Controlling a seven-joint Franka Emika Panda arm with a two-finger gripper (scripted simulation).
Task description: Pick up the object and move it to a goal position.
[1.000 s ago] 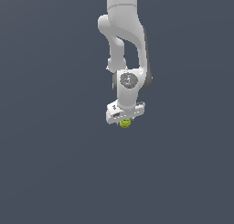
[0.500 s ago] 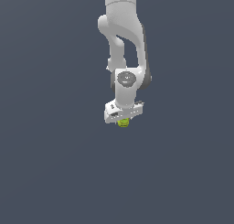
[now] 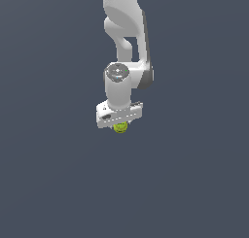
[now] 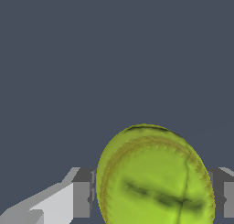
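Directly beneath the white arm, the pincer [image 3: 119, 125] is closed on the ball [image 3: 120, 127], its grey fingers [image 4: 83, 193] pressing either flank. Compared with a second ago, arm and ball have clearly shifted left, suggesting the grasp is secured and transport to the goal is under way. No brands, labels or legible writing are visible.

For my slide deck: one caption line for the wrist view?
Wrist view: yellow-green ball held between the gripper fingers over a plain dark background.
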